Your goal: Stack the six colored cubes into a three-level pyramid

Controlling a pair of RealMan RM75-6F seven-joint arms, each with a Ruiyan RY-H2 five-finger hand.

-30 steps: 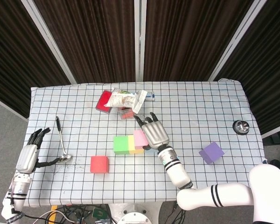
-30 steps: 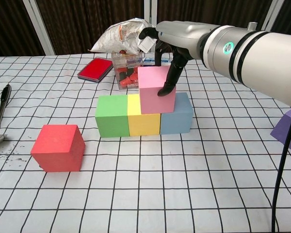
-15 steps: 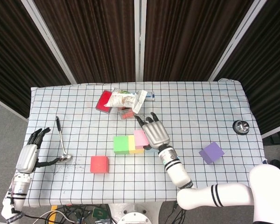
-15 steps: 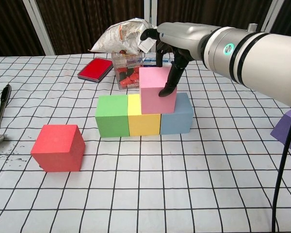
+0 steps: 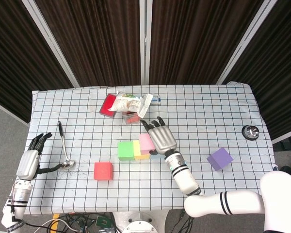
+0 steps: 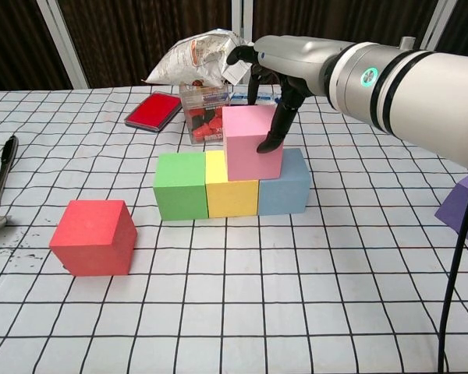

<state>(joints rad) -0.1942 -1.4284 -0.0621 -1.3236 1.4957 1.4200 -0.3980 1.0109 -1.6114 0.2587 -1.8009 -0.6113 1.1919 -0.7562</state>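
Three cubes form your base row: green cube (image 6: 180, 185), yellow cube (image 6: 231, 189) and blue cube (image 6: 287, 184), touching side by side. The pink cube (image 6: 252, 142) sits on top, over the yellow-blue seam. Your right hand (image 6: 274, 70) grips it, thumb at its near right edge, fingers behind it. The red cube (image 6: 93, 237) lies near-left, the purple cube (image 5: 219, 158) far right. Your left hand (image 5: 29, 161) rests released beside the ladle (image 5: 64, 146).

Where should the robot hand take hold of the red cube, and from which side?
Grip the red cube across two opposite vertical faces, coming from above. It sits flat and alone, apart from the green cube, so all its sides look free.
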